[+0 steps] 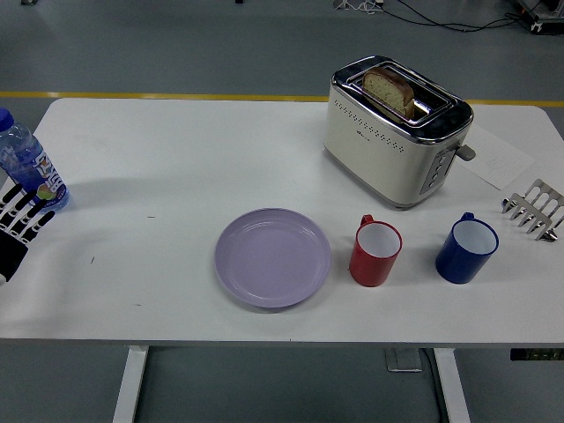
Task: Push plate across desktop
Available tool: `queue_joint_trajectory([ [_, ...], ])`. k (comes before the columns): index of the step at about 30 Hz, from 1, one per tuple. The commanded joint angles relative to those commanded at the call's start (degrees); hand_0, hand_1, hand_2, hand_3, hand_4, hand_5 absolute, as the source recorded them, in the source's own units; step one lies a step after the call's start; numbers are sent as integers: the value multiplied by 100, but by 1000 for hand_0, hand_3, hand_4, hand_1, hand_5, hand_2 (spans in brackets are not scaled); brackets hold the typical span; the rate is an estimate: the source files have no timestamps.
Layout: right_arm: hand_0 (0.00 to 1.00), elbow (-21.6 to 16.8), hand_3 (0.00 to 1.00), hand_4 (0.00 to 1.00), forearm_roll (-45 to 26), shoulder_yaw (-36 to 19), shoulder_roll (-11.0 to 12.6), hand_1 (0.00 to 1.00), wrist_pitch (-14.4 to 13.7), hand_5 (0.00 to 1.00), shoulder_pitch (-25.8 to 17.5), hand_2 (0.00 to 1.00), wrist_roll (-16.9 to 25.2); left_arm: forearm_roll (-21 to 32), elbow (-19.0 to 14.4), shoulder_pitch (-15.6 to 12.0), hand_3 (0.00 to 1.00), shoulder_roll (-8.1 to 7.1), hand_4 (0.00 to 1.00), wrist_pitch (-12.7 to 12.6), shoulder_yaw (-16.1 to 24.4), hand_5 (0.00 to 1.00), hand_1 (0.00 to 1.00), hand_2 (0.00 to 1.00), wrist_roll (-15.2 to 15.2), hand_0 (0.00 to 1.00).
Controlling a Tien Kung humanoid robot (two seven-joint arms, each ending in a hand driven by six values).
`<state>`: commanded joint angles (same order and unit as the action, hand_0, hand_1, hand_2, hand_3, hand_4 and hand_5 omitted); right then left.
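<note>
A lilac plate (272, 256) lies flat on the white table (176, 150), a little left of the middle and near the front edge. My left hand (19, 222) shows at the left edge of the head view, over the table just in front of a water bottle. Its fingers (26, 210) are spread and hold nothing. It is far to the left of the plate. My right hand is out of view.
A water bottle (26, 167) stands at the far left. A red mug (376, 252) stands right beside the plate and a blue mug (466, 248) further right. A toaster (394, 129) with bread stands behind them. A metal rack (533, 210) and paper (496, 158) are at the right edge.
</note>
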<state>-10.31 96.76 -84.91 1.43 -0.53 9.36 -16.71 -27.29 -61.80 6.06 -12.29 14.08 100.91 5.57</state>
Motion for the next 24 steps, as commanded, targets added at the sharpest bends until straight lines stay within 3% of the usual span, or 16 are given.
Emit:
queue_joint_trajectory([
  [6,640,0,583,369,0,3,7,610,-3,161,-24,645,-2,-8,42,68,647,205,464,-287,-37,989,670,675,-348,613],
  [24,638,0,584,370,-53,25,26,610,-15,160,1,645,12,-12,35,66,652,203,472,-396,24,996,670,679,-382,617],
])
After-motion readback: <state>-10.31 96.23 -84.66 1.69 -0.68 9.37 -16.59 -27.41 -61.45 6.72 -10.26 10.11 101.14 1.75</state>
